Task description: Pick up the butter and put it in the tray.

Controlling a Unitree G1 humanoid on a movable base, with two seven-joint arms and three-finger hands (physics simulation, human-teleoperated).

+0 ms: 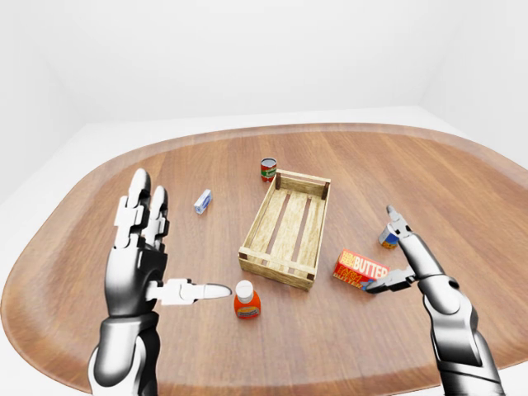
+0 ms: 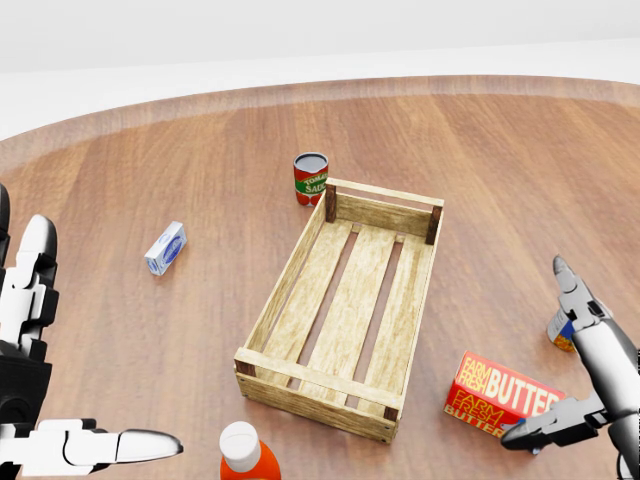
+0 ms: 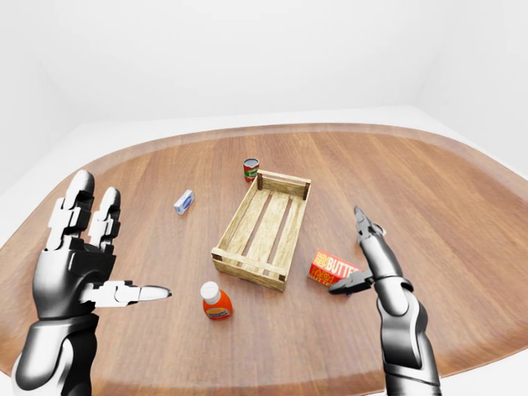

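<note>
The butter (image 2: 500, 393), a red and orange box with white lettering, lies flat on the wooden table just right of the tray (image 2: 300, 268), an open slatted wooden crate with nothing in it. My right hand (image 2: 570, 375) is open beside the butter's right end, thumb tip touching or nearly touching the box, fingers raised above it. My left hand (image 1: 157, 247) is open and empty at the left, fingers up, thumb pointing right, well away from the butter.
An orange bottle with a white cap (image 1: 246, 300) stands below the tray's lower left corner. A red tomato can (image 2: 311, 179) stands by the tray's top corner. A small blue-white box (image 2: 165, 248) lies left. A small can (image 1: 387, 238) sits behind my right hand.
</note>
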